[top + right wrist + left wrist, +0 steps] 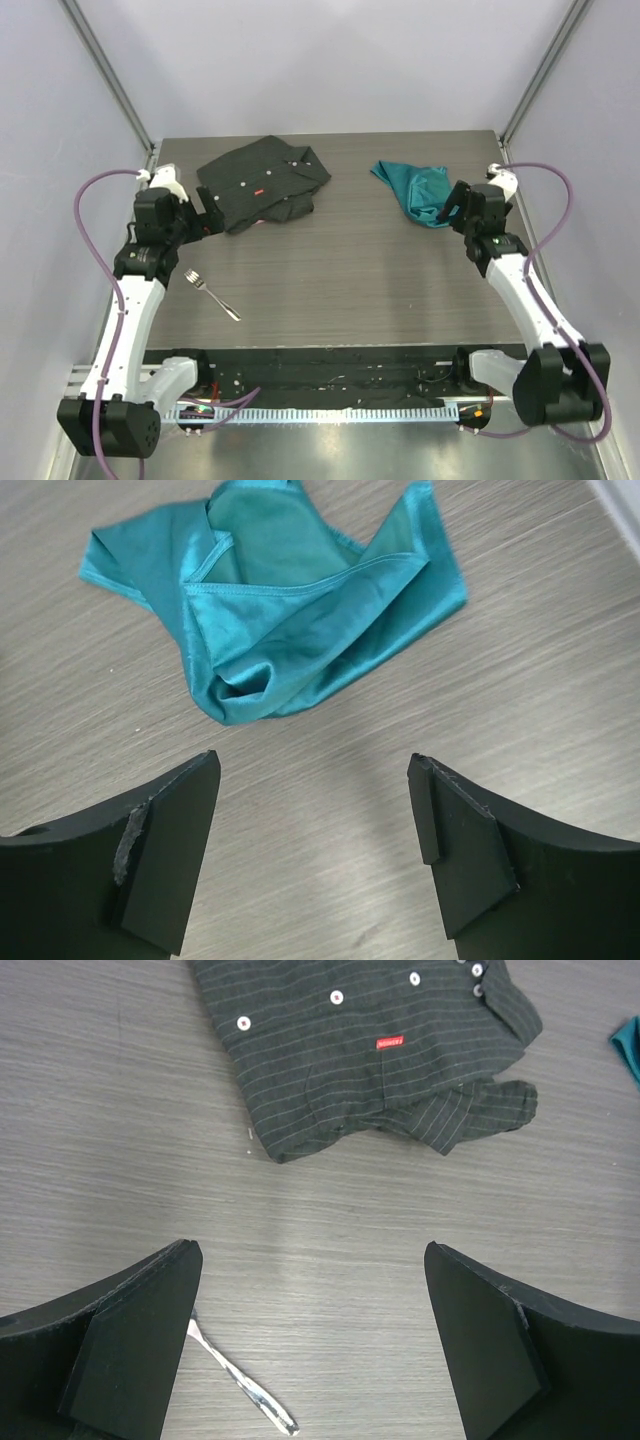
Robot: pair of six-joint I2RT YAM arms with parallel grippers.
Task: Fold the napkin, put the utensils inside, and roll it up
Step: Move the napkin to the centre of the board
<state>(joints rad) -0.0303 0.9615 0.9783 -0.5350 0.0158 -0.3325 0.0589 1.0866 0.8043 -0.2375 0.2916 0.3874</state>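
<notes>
1. My left gripper point(308, 1280) and right gripper point(312, 790) both have their jaws apart and hold nothing.
2. The napkin point(280, 610) lies crumpled at the upper right of the top view, just ahead of my right jaws. The fork point(212, 295) lies at lower left.
3. I could pinch several bunched layers at once, and then the shiny cloth won't spread flat.
4. My left jaws could snag the shirt point(262, 185), or the thin, flat-lying fork could slip my pinch.

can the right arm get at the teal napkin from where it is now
Probably yes. The right gripper is open, with the crumpled napkin lying just ahead of it. Only bare table lies between them, and nothing rests on the cloth.
</notes>
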